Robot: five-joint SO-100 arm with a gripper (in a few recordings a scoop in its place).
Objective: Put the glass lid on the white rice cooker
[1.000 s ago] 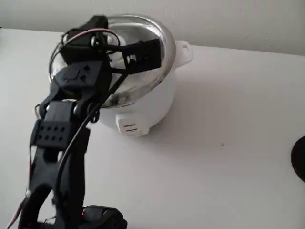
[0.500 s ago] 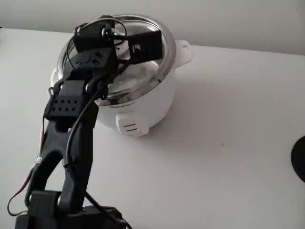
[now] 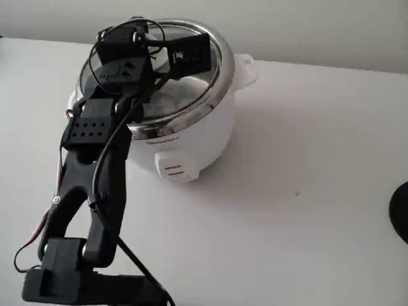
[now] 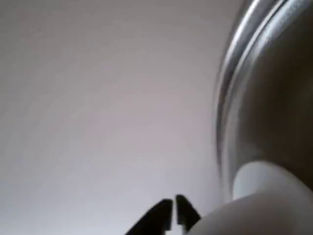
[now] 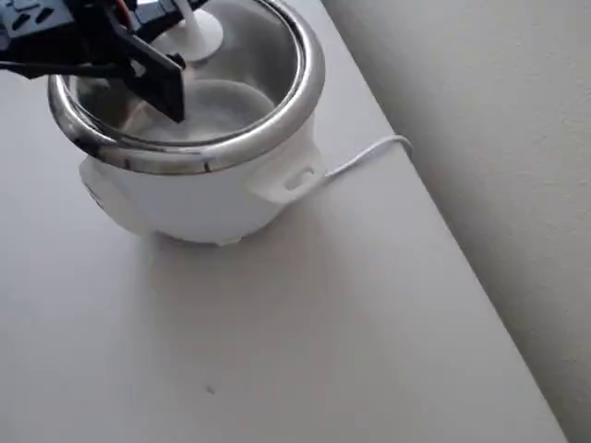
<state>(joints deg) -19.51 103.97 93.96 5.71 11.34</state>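
White tabletop (image 3: 306,159) carried the white rice cooker (image 3: 191,143); the glass lid (image 3: 204,83) rested on it. Gripper (image 4: 172,218) jaws were closed, empty.

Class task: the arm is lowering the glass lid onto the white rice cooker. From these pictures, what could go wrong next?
1. The glass lid looks slightly tilted on the white rice cooker rim; released now, it may seat crookedly or slide.
2. The gripper sits by the knob; withdrawing carelessly could drag the lid off.

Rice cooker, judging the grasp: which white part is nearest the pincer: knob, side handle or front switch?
The lid's round knob, beside the pincer; side handle and front switch sit on the body, farther off.
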